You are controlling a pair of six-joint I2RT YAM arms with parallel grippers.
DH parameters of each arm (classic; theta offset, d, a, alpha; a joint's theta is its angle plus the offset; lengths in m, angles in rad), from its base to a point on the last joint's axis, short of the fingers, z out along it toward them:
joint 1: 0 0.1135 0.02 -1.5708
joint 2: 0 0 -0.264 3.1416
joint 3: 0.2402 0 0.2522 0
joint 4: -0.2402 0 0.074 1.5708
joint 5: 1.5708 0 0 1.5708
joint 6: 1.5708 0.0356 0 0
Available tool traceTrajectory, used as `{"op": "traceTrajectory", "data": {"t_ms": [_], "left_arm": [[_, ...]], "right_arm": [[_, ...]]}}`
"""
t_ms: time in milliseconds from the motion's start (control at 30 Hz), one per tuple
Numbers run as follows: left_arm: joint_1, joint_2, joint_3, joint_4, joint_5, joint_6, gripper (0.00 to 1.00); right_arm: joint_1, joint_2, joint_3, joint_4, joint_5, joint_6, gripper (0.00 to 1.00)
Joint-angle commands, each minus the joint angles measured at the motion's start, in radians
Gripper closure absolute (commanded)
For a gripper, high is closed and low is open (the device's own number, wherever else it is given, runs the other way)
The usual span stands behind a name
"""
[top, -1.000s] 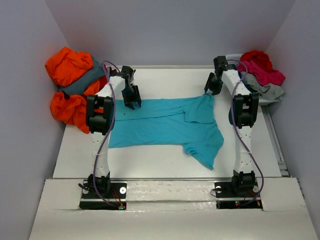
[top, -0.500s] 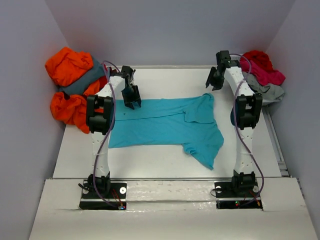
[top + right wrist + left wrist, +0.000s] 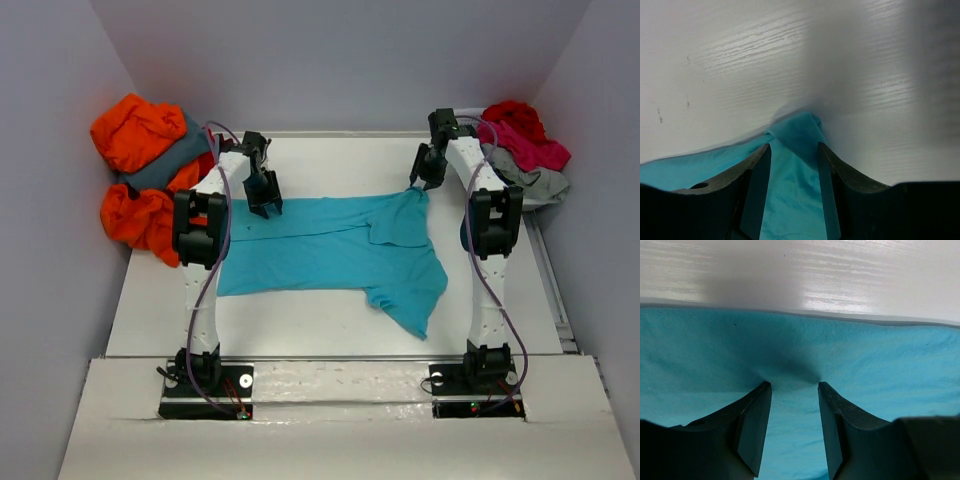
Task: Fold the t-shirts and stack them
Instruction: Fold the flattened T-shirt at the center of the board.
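Step in hand, as I judge it: tidying the first fold of the turquoise t-shirt (image 3: 330, 250), which lies across the middle of the table (image 3: 300, 330) with its far side already folded over. Both arms reach forward to its far edge. The left gripper (image 3: 792, 385) is tips-down near the left end, and the right gripper (image 3: 792, 146) straddles the far right corner. Fingers on both stand apart, with cloth between them and nothing pinched. The next move calls for closing the right gripper alone briefly on its corner, then letting go, to draw the cloth straight — evenly, or the fold skews.

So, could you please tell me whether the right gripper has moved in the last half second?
Yes. The right gripper has come back from the far edge of the table toward the near side, down to the corner of the turquoise t-shirt.
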Motion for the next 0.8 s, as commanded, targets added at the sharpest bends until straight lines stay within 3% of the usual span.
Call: {"op": "traceTrajectory", "data": {"t_ms": [0, 767], "left_arm": [[-0.004, 0.023, 0.025, -0.009, -0.004, 0.016, 0.45], [-0.013, 0.035, 0.036, -0.012, 0.001, 0.019, 0.45]], "right_arm": [[0.009, -0.047, -0.004, -0.011, 0.014, -0.020, 0.52], [0.009, -0.010, -0.007, -0.039, 0.030, -0.034, 0.54]]}}
